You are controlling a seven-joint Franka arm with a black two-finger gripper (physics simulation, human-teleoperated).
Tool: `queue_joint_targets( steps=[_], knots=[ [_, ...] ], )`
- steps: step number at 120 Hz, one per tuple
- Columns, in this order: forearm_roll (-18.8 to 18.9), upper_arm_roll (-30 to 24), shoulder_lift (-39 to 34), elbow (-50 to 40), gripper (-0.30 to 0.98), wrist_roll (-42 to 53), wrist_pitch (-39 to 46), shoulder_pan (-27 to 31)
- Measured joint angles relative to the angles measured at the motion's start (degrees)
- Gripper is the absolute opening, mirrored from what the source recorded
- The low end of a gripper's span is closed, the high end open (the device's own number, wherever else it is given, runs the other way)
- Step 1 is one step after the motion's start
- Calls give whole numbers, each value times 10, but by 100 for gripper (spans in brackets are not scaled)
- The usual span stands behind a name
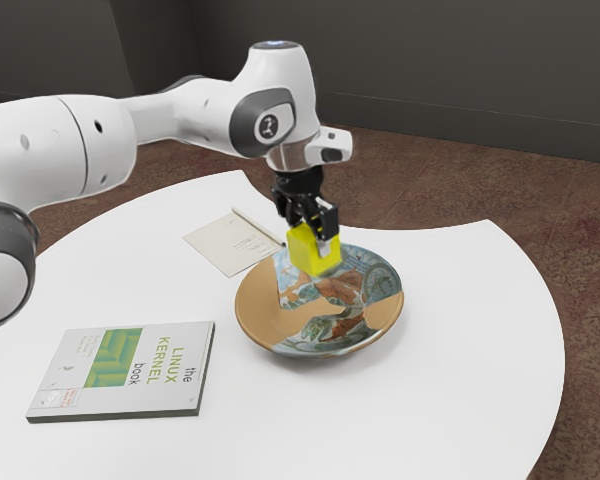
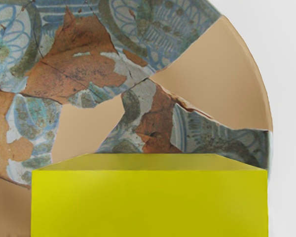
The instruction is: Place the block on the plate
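I have the block in my claw, the fingers closed on its sides. I see it tilted a little in the exterior view, over the plate; I can't tell how much gap lies beneath it. The book lies near, toward the exterior view's left, and the paper lies farther off, just beside the plate, all on the white table.

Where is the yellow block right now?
The block is held in the tool above the plate, farther toward the exterior view's right than the book.
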Motion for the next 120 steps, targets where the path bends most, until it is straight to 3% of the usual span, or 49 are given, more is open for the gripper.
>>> queue_joint_targets(
  steps=[21,49,105,120],
  knots=[
    [1,-3,17,4,40,-10,2,26],
    [-2,0,102,54,40,-17,4,41],
    [-13,0,143,57,39,-24,22,39],
    [-22,1,144,57,50,-22,34,38]
  ],
)
